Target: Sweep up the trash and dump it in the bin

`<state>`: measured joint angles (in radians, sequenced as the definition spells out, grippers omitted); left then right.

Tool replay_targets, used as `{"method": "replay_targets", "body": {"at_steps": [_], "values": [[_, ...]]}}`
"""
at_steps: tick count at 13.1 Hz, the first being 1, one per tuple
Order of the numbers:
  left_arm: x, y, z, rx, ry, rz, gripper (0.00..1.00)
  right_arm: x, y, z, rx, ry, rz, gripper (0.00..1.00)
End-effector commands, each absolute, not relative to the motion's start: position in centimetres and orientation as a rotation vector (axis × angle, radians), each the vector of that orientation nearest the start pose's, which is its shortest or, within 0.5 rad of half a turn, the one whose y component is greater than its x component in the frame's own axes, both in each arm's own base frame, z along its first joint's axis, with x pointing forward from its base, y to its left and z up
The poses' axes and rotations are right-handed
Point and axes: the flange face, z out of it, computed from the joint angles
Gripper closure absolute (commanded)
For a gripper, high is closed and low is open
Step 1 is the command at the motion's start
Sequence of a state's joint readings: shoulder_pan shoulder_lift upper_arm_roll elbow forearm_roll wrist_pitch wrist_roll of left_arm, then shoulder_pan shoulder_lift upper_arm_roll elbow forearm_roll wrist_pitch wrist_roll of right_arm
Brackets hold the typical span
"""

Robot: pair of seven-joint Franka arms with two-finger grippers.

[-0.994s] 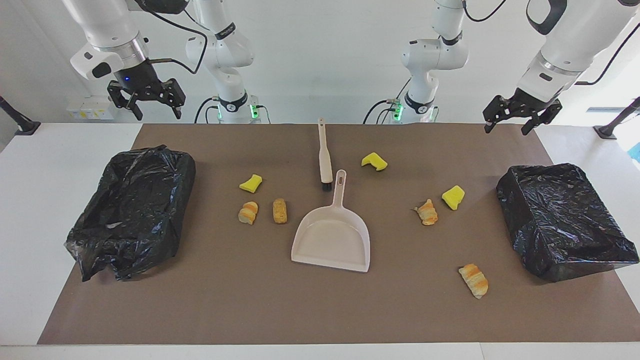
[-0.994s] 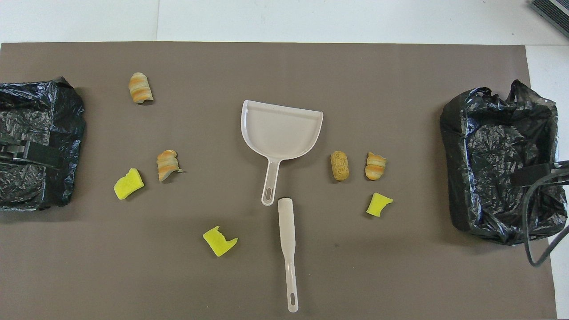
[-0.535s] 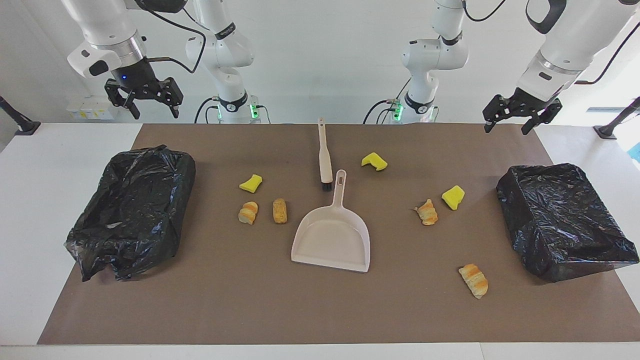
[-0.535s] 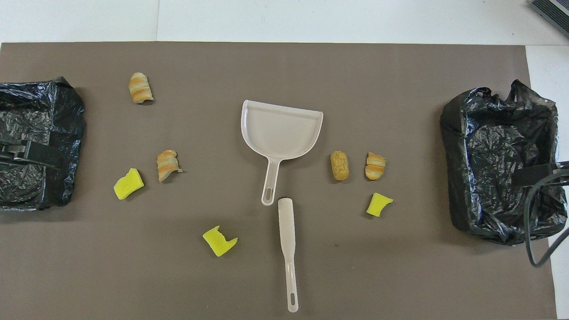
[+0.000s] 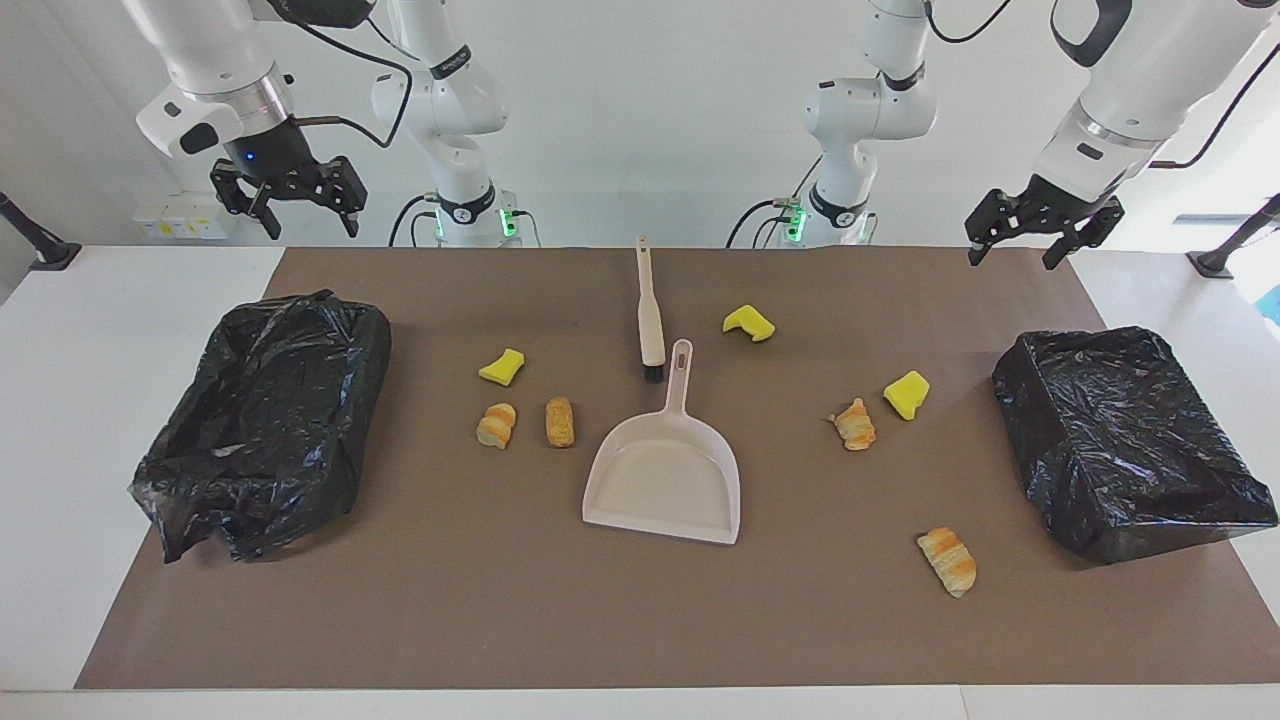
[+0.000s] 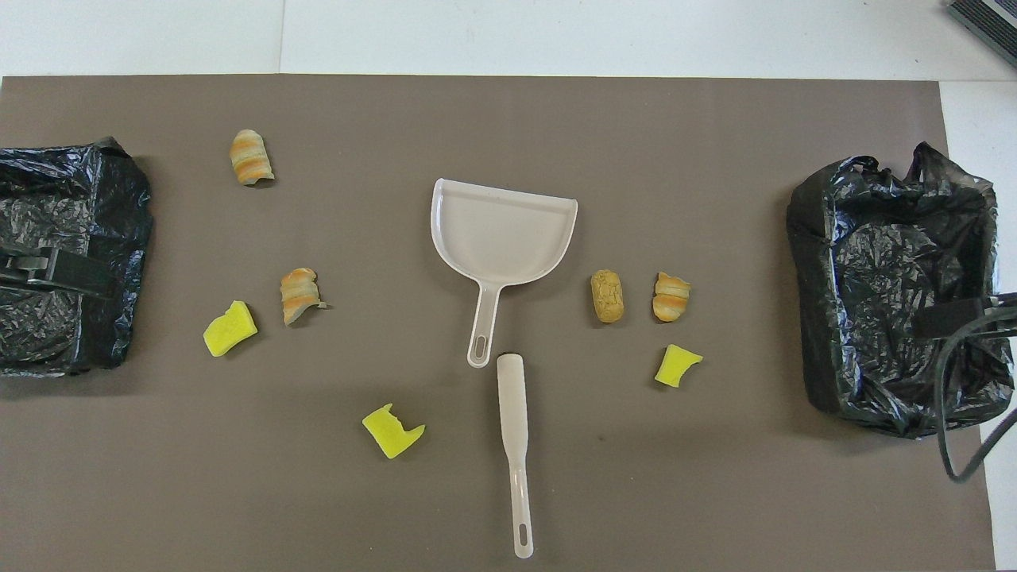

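Right pincer (image 5: 294, 200) unchanged, open, empty, above bag (image 5: 265, 420). Left pincer (image 5: 1030, 236) unchanged, open, empty. All 7 scraps (image 5: 558, 421) unswept.

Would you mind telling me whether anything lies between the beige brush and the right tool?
Yes, some scraps do: the right tool hangs open above the black bag, and a yellow scrap and two brownish ones lie between it and the beige plastic brush.
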<state>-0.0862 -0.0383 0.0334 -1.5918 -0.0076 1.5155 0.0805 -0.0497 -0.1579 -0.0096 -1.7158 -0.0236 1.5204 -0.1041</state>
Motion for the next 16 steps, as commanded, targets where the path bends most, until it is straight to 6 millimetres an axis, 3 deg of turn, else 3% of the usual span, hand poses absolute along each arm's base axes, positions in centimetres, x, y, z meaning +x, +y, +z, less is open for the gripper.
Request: {"method": "replay_targets", "body": {"at_steps": [1,5,7,10,11,13,15,16], "values": [[53.7,-3.2,63.0,-3.153,0.231,0.053,0.00,48.8,-3.5,63.4,-3.162,-0.091,0.067,0.00],[53.5,-3.8,62.4,-3.188,0.239,0.067,0.00,48.4,-3.5,62.4,-3.155,-0.072,0.121,0.00],[53.5,-4.5,61.3,-3.218,0.245,0.048,0.00,47.2,-3.6,61.9,-3.152,-0.067,0.153,0.00],[52.4,-8.7,59.1,-3.223,0.298,-0.053,0.00,47.2,-2.2,61.3,-3.161,0.034,0.169,0.00],[52.1,-10.4,58.2,-3.227,0.281,-0.065,0.00,48.1,-1.5,60.8,-3.163,0.112,0.184,0.00],[51.3,-14.3,56.3,-3.227,0.314,-0.085,0.00,50.8,1.0,59.5,-3.154,0.090,0.207,0.00],[49.3,-17.8,54.0,-3.234,0.292,-0.087,0.00,54.4,5.4,56.3,-3.154,0.137,0.280,0.00],[48.2,-19.0,53.0,-3.241,0.261,-0.097,0.00,55.5,6.2,56.2,-3.153,0.179,0.273,0.00]]}}
